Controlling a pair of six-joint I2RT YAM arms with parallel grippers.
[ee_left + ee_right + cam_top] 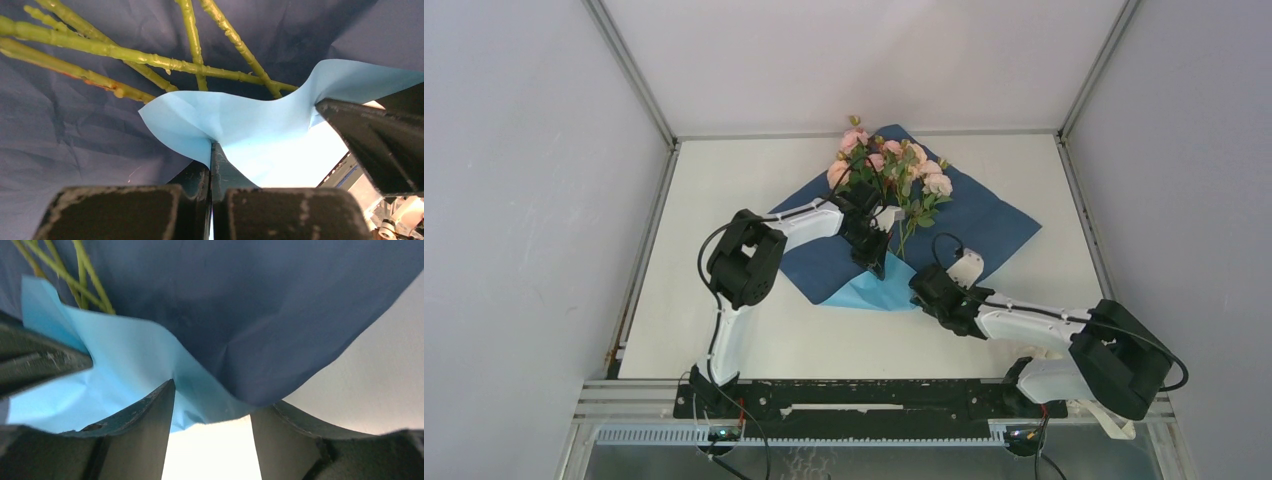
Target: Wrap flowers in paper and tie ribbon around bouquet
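Jaws of your left gripper (pixel 212 155) are pinched shut on the paper (pixel 994 215) at its near corner, which is turned up with its pale face showing. Your right gripper (pixel 215 410) has its jaws apart, with the paper's edge lying across them ungripped. The flowers (pixel 894 165) lie on the paper toward 12 o'clock, with the stems (pixel 150 57) pointing toward 6. This looks like the first fold. Next, carry that corner over the stems without dragging them.

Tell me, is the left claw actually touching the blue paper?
Touching. The left wrist view shows the left gripper shut on the paper, with the folded-up light-blue corner pinched between its closed jaws.
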